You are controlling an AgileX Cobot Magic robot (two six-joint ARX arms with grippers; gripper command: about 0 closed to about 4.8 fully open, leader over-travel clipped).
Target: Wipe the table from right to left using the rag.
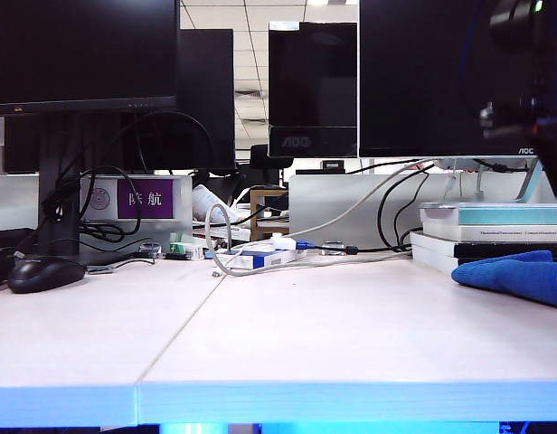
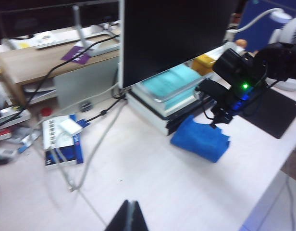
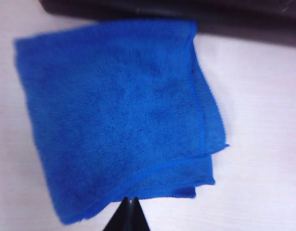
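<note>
rag cut off at exterior's right edge, right claw blurred

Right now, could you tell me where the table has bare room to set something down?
The table is bare between the black mouse and the rag, forward to the front edge. It is crowded behind: cables and power strip mid-back, the book stack behind the rag.

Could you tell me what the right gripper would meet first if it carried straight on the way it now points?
Most likely the rag: the right gripper, shut, points at its near edge on the table, though the gap is hard to judge.
</note>
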